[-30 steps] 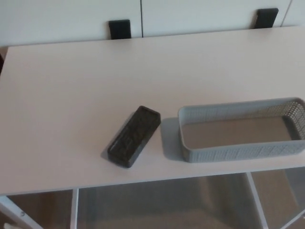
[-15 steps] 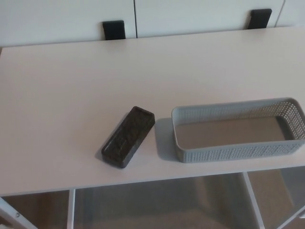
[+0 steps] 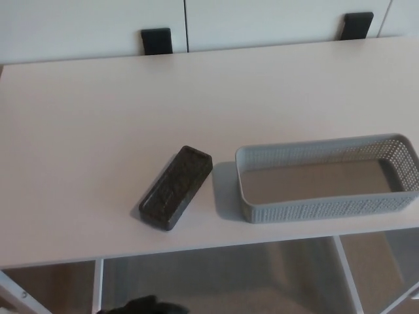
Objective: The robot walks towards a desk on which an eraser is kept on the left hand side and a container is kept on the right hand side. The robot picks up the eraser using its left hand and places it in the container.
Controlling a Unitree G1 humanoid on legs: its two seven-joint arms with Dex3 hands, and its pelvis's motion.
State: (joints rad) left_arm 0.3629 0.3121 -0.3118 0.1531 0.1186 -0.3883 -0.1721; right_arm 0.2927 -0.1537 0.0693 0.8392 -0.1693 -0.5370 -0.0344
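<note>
White table (image 3: 98, 118) fills the view, carrying a grey perforated container (image 3: 327, 208) at right, empty, and the dark eraser (image 3: 175, 187) lying diagonally just left of it, apart, near the front edge. A dark shape at the bottom edge may be a hand; its fingers cannot be told. Best approach, likely: left hand descends over the eraser's middle, fingers across its narrow width.

Tip of left hand (image 3: 145, 305) just entering at bottom edge, dark and blurred, pose unclear, right hand unseen
</note>
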